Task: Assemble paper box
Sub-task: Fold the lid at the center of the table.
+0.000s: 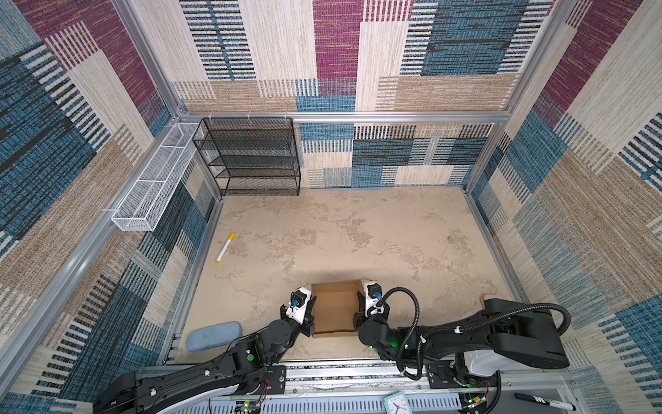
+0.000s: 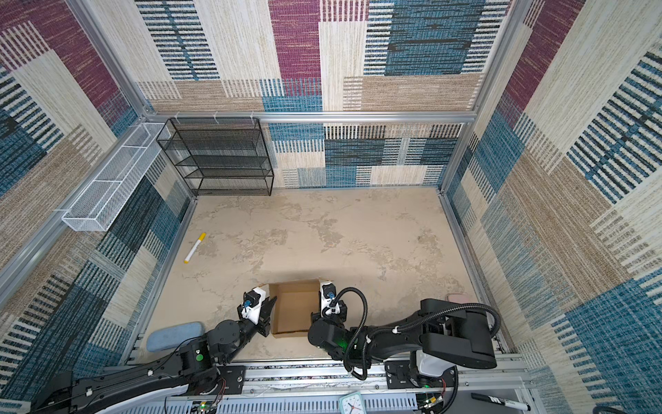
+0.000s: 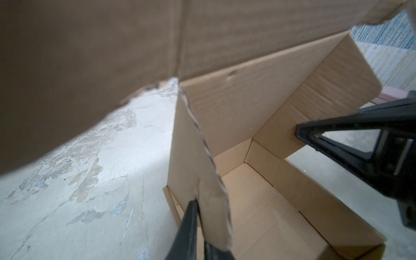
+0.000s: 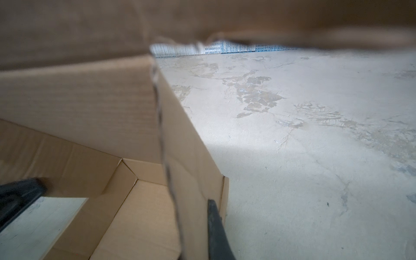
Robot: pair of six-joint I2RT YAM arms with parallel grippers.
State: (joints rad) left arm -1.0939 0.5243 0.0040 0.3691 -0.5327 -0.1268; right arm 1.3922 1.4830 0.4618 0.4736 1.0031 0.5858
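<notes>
- Roughly at 6 o'clock on the table (image 1: 358,233), the paper box (image 1: 335,312) sits open-topped with its walls up, between both arms.
- left gripper (image 1: 312,304) clenched on the box's 9 o'clock wall, cardboard pinched between its fingers (image 3: 190,225).
- right gripper (image 1: 359,303) clenched on the 3 o'clock wall the same way.
- yellow marker (image 1: 225,248) at 9 o'clock, blue pad (image 1: 213,336) at 7 o'clock, black mesh shelf (image 1: 250,157) at 11 o'clock; all well apart from the box.

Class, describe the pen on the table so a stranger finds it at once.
Start at the black mesh shelf in the far corner of the table. A little way in front of it lies a pen. It alone is slim and white with yellow ends.
</notes>
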